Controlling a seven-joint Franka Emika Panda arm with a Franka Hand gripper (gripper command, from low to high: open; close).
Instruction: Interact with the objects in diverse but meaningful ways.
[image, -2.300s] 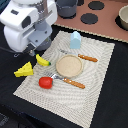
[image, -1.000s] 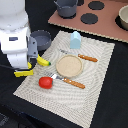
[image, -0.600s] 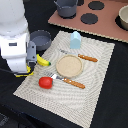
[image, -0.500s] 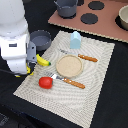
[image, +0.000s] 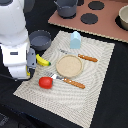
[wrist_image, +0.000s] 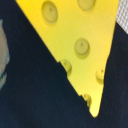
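Note:
The yellow cheese wedge fills the wrist view at very close range, lying on the dark table. In the exterior view it is hidden behind the white arm, which hangs low at the mat's left edge. The gripper's fingers show only in the exterior view. The yellow banana pokes out beside the arm. The red tomato-like ball lies on the mat just to the exterior view's right of the arm. The white-blue carton stands at the mat's far side. The grey frying pan sits behind the arm.
A round tan plate lies mid-mat between an orange-handled fork and knife. A brown stove board with black burners, a dark pot and a bowl stands at the back.
The arm has swung to the exterior view's left and come down over the cheese wedge, which now is covered in that view. The other items have not moved.

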